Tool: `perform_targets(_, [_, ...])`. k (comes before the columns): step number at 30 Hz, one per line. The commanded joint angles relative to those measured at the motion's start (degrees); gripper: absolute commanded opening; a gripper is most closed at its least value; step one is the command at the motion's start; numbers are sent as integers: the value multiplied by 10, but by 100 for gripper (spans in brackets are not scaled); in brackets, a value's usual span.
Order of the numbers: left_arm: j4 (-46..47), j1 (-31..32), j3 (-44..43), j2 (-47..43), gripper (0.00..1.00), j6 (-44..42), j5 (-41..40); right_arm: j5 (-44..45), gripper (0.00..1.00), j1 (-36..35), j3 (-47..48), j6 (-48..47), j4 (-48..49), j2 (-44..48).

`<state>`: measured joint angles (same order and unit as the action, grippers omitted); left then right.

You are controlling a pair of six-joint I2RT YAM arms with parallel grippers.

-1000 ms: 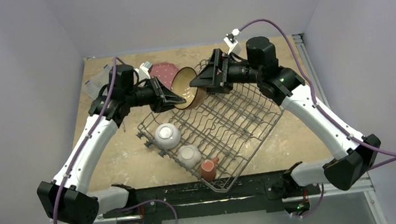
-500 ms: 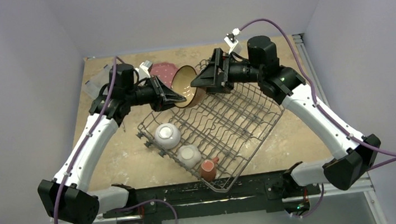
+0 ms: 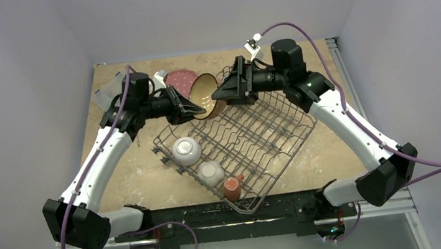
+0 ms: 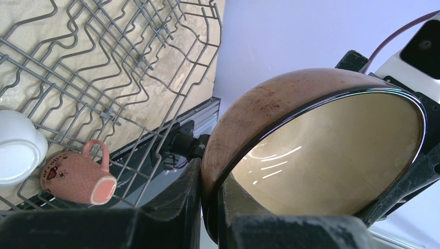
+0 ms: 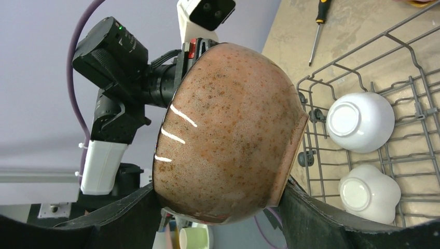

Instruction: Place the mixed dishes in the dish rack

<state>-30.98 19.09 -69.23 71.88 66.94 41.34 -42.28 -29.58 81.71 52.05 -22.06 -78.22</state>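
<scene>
The brown bowl hangs tilted on edge above the far corner of the dish rack. My left gripper is shut on its rim, one finger inside and one outside, clearly seen in the left wrist view. My right gripper straddles the bowl's speckled outside, and both fingers touch its sides. In the rack sit an upturned white bowl, a smaller upturned bowl and a red-and-white mug lying on its side. The pink dotted plate lies on the table behind the bowl.
A screwdriver lies on the table left of the rack. A clear plastic box sits at the far left corner. The rack's upright tines fill its middle and right rows.
The right arm has shifted slightly left and its jaws have narrowed onto the bowl. The left gripper and the bowl stay almost still.
</scene>
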Motion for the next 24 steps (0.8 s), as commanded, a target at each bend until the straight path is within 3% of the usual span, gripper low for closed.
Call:
perform_targets(1, [70, -3, -16, -25, 0, 18, 25, -19, 45, -1, 22, -5, 7, -12])
perform_targets(3, [67, -3, -20, -21, 0, 17, 25, -20, 34, 0, 24, -4, 11, -17])
perform_targets(7, [57, -3, -23, -18, 0, 18, 22, -27, 1, 8, 22, 0, 17, -27])
perform_targets(9, [50, -3, -24, -12, 0, 13, 22, -41, 0, 20, 10, 8, 41, -27])
perform_targets(18, [3, -6, -37, 6, 49, -22, 11, -63, 0, 53, -42, 48, 105, -23])
perform_targets(24, [-53, -13, -56, 19, 66, -72, -8, -45, 0, 88, -54, 23, 67, -27])
